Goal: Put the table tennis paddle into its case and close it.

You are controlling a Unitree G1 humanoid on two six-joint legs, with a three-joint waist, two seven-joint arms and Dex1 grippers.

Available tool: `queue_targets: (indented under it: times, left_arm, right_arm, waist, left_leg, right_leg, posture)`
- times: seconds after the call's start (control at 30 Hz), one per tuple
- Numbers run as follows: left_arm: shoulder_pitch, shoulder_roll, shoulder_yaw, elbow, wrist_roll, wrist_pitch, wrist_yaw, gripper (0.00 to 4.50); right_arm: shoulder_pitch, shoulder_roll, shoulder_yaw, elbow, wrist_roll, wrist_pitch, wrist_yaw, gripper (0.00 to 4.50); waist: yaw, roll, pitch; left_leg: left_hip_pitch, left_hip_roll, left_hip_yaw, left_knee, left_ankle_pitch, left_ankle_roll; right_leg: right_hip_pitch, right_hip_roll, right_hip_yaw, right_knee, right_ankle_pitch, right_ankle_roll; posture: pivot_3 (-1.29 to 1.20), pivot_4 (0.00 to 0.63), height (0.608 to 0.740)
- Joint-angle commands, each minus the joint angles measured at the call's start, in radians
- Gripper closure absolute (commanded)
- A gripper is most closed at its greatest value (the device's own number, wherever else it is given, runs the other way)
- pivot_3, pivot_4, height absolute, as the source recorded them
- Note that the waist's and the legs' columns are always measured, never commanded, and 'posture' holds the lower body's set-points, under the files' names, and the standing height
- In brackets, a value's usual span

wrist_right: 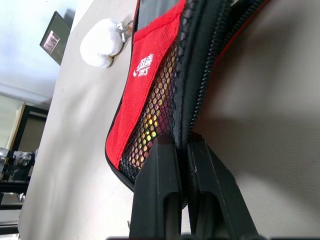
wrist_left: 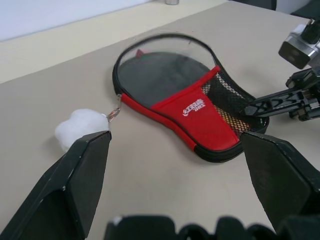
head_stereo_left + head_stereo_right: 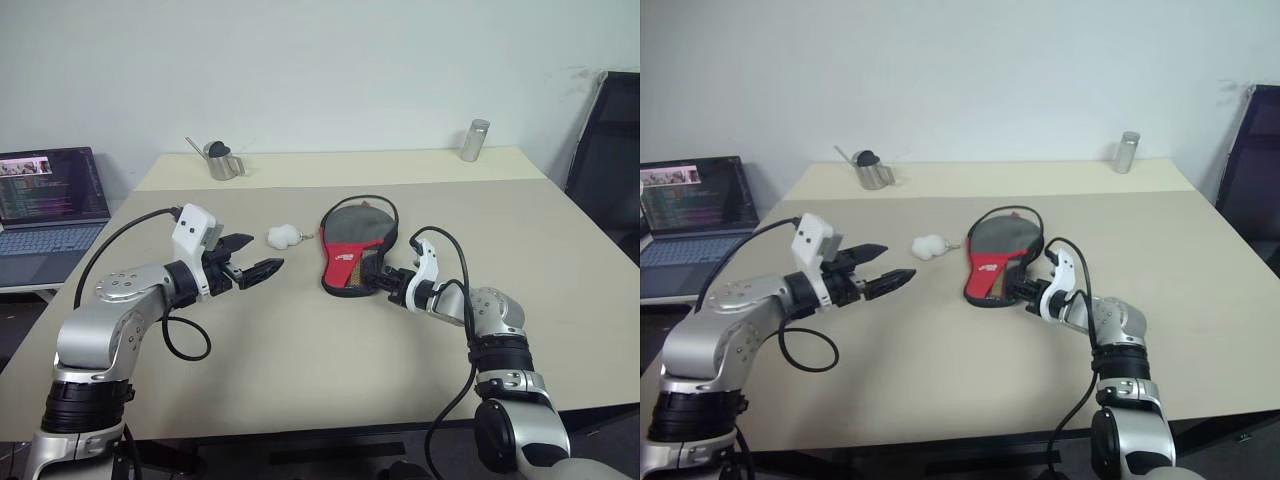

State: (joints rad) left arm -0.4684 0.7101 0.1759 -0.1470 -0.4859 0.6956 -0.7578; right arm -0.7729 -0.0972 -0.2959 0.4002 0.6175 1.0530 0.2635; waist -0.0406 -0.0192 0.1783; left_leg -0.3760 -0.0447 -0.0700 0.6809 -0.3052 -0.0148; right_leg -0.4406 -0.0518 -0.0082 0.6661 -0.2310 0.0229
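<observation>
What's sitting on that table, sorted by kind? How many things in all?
Paddle case: 1
White fluffy ball on the case's zip: 1
Metal watering can: 1
Metal cylinder: 1
Total: 4

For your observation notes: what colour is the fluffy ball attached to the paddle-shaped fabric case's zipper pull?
White; the fluffy ball shows best in the left wrist view.

Case flat on table; paddle inside.

A white logo stands on the red part of the case, its lettering too small to read.
</observation>
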Motion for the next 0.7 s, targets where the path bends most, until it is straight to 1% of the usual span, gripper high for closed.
queue_targets:
  times: [0.03,0.17,0.3,0.43,0.7]
  left_arm:
    - [-0.028,0.002,-0.004,0.005,0.004,-0.029,-0.01,0.0]
    - [-0.04,0.001,-0.018,0.022,0.006,-0.039,-0.02,0.0]
    - [-0.058,0.0,-0.034,0.047,0.013,-0.049,-0.033,0.0]
    - [-0.076,-0.005,-0.05,0.083,0.019,-0.062,-0.051,0.0]
    - [-0.101,-0.006,-0.075,0.117,0.03,-0.072,-0.079,0.0]
  right_arm:
    - [-0.007,-0.014,-0.02,-0.021,0.004,-0.003,-0.016,4.46]
    - [0.016,-0.047,0.008,-0.067,0.019,0.068,0.013,4.46]
    - [0.073,-0.121,0.08,-0.182,0.064,0.211,0.1,4.46]
    - [0.174,-0.232,0.174,-0.351,0.12,0.324,0.211,4.46]
    - [0.356,-0.415,0.271,-0.548,0.193,0.375,0.385,4.46]
  waist:
    - [0.002,0.0,0.0]
    - [0.007,0.0,0.0]
    - [0.015,0.0,0.0]
    - [0.012,0.0,0.0]
    - [0.012,-0.001,0.0]
  left_leg:
    - [0.0,0.0,0.0,0.0,0.0,0.0]
    - [0.0,0.0,0.0,0.0,0.0,0.0]
    - [-0.003,0.0,-0.002,0.0,0.0,0.0]
    - [-0.004,0.0,-0.001,0.0,0.0,0.0]
    - [-0.003,0.0,-0.001,0.0,-0.002,0.003]
  right_leg:
    - [0.0,0.0,0.0,0.0,0.0,0.0]
    - [0.0,0.0,0.0,0.0,0.0,0.0]
    - [0.0,0.0,-0.002,-0.002,0.0,0.0]
    - [-0.001,0.0,-0.002,-0.004,0.0,0.0]
    - [0.0,0.0,-0.002,-0.003,0.0,0.0]
  posture:
    - [0.0,0.15,0.74]
    - [0.0,0.15,0.74]
    - [0.0,0.15,0.74]
    - [0.0,0.15,0.74]
    - [0.0,0.15,0.74]
